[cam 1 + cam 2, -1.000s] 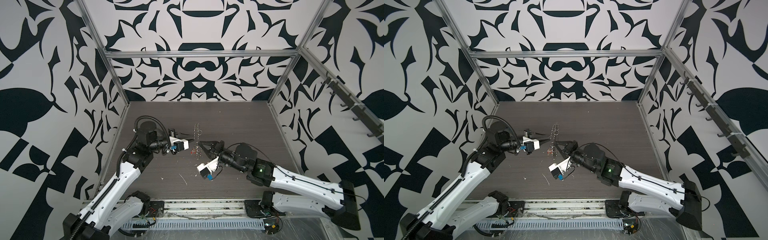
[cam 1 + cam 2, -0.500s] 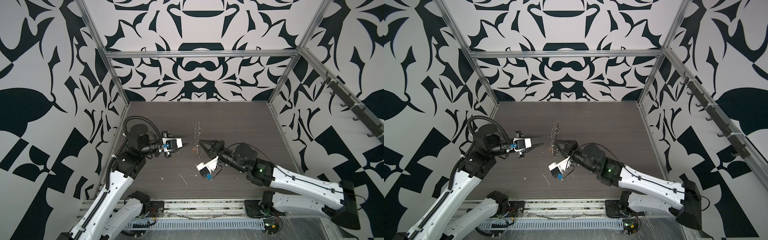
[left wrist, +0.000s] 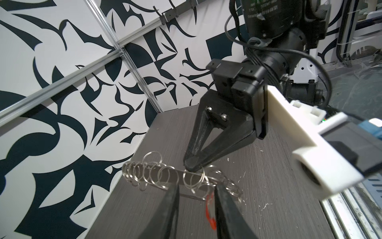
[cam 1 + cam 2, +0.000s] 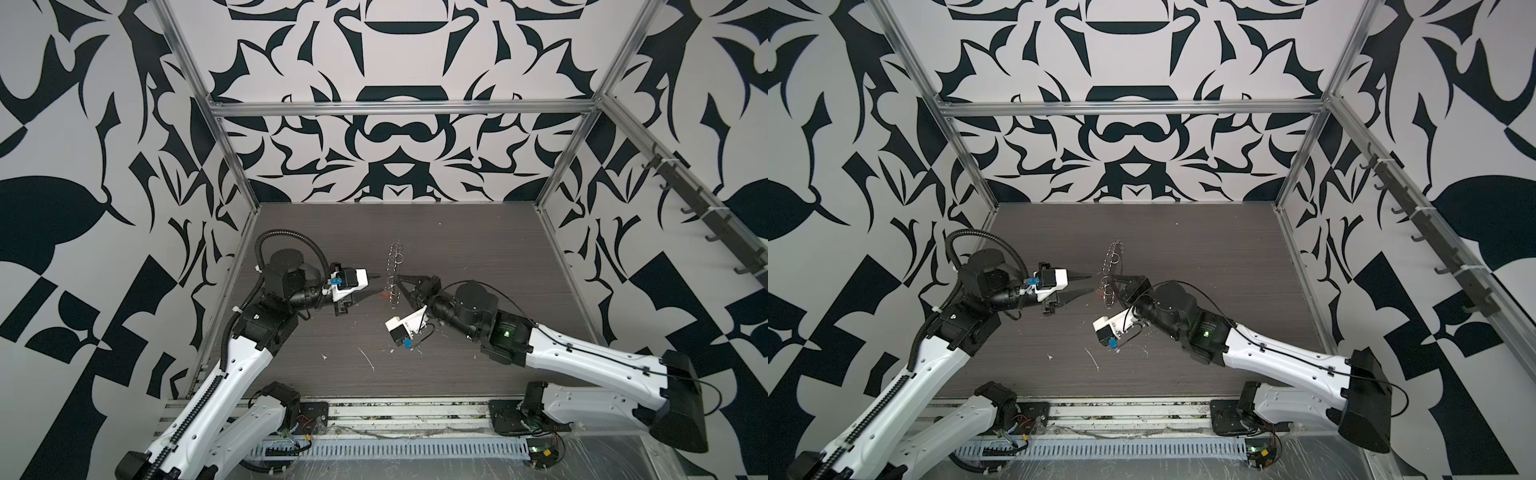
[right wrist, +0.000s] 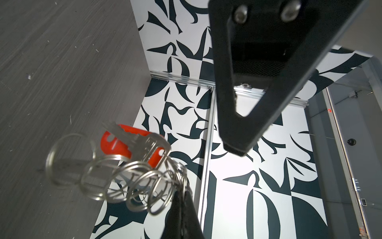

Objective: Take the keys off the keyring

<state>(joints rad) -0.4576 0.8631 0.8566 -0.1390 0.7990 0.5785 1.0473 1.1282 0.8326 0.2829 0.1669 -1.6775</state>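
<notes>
A chain of silvery rings, the keyring (image 4: 393, 266) (image 4: 1111, 264), hangs in the air above the dark table in both top views. My right gripper (image 4: 398, 277) (image 5: 182, 193) is shut on one ring partway down the chain. In the right wrist view a thin silvery key (image 5: 135, 138) lies across a red tag (image 5: 112, 144) at the chain's end. My left gripper (image 4: 373, 284) (image 3: 195, 187) stands open just left of the chain. In the left wrist view its fingers (image 3: 171, 198) straddle the hanging red tag (image 3: 209, 209) without touching it.
Small white scraps (image 4: 366, 358) lie on the table (image 4: 478, 249) in front of the grippers. Patterned walls with aluminium posts (image 4: 245, 183) close in the back and both sides. A rail of hooks (image 4: 702, 208) runs along the right wall.
My left arm drew back to the left, then came back towards the chain, and its fingers opened wider. The right gripper moved slightly left and towards the back, holding the rings.
</notes>
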